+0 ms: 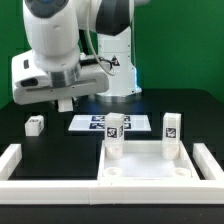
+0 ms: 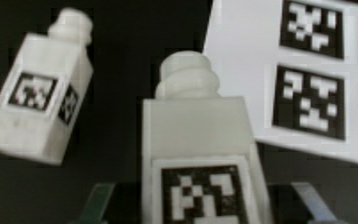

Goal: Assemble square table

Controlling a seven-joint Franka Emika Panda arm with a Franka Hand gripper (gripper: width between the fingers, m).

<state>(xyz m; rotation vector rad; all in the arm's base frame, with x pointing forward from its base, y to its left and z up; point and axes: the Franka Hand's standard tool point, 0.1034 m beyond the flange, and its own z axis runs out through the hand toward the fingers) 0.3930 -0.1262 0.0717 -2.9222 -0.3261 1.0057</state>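
The two-finger gripper [image 2: 199, 205] pinches a small white block leg with a black-and-white tag, the held leg [image 2: 197, 140]. Its dark fingers [image 2: 101, 203] press the sides of the tagged end.

A second white tagged block, the loose leg [image 1: 35, 125] [image 2: 43, 95], lies on the black table [image 1: 60, 150] at the exterior view's left, apart from the held leg.

The marker board [image 1: 92, 122] [image 2: 309, 70] lies flat, further right.

The white plastic square tabletop [image 1: 145, 168] rests near, right of centre. On it stand two upright legs: the left standing leg [image 1: 115, 135] at its far left corner and the right standing leg [image 1: 170, 128] at its far right corner.

A long white border rail [image 1: 40, 188] runs along the near edge.
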